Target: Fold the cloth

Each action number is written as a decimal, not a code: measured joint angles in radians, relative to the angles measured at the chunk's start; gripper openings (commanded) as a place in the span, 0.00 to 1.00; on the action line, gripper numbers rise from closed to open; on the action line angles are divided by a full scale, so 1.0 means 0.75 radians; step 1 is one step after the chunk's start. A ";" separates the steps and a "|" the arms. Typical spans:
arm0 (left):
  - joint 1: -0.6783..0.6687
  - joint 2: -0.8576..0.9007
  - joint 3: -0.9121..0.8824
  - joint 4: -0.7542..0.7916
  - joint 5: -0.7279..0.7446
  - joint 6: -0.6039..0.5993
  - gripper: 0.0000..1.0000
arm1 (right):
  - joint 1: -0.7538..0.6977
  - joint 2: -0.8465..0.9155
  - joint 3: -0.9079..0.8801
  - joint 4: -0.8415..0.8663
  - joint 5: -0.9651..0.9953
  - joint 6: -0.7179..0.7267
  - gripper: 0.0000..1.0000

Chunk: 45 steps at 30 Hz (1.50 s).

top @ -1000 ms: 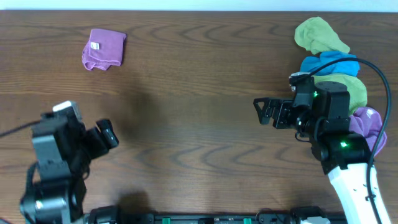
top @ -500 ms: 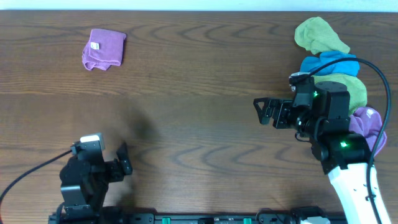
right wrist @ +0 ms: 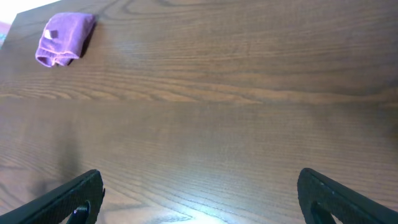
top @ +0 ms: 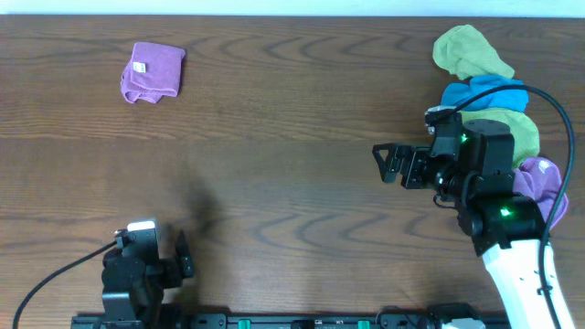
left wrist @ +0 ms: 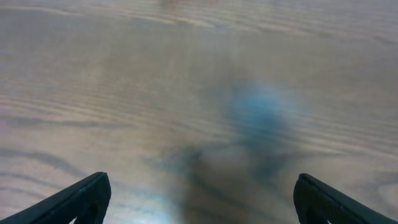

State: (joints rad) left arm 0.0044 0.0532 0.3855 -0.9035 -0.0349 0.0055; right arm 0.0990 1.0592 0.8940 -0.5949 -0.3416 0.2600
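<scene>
Apparently the folding is done, or very nearly so: the pinkish-purple microfibre cloth [top: 151, 71] lies at the far left of the dark wood-grain tabletop [top: 292, 110] as a small, compact packet rather than a spread square, with its little white tag [top: 140, 68] facing up. From overhead its layers look doubled over. The near edge bulges a little and the corners are not crisply aligned, so I judge the fold loose but complete. The right wrist view shows the same packet far off in its upper left corner, alone on bare wood. Neither arm is near it. The left pincer [top: 185, 255] sits low at the near left edge of the tabletop, well apart from the cloth; in its wrist view its two fingers stand wide apart over empty wood, holding nothing. The right pincer [top: 384, 164] hovers on the right side, pointing left across the tabletop, also spread wide and empty. Behind the right arm, at the far right, a heap of other cloths waits: a crumpled green cloth [top: 466, 50], a blue cloth [top: 484, 94], a second green cloth [top: 521, 132] and a bluer lavender-purple cloth [top: 539, 178], none of them folded. For the mauve piece itself, little seems left beyond perhaps squaring its edges; whether the heap belongs to the job I cannot tell.
</scene>
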 measured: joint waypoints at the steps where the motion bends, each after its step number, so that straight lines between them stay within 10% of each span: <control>1: 0.000 -0.010 0.000 -0.020 -0.004 0.000 0.95 | 0.001 0.000 0.000 0.001 0.000 0.000 0.99; 45: 0.000 -0.056 -0.017 -0.087 -0.035 0.000 0.95 | 0.001 -0.266 -0.076 -0.215 0.207 -0.055 0.99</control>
State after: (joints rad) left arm 0.0044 0.0113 0.3729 -0.9688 -0.0612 0.0055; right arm 0.0994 0.8597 0.8368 -0.7563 -0.1864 0.2184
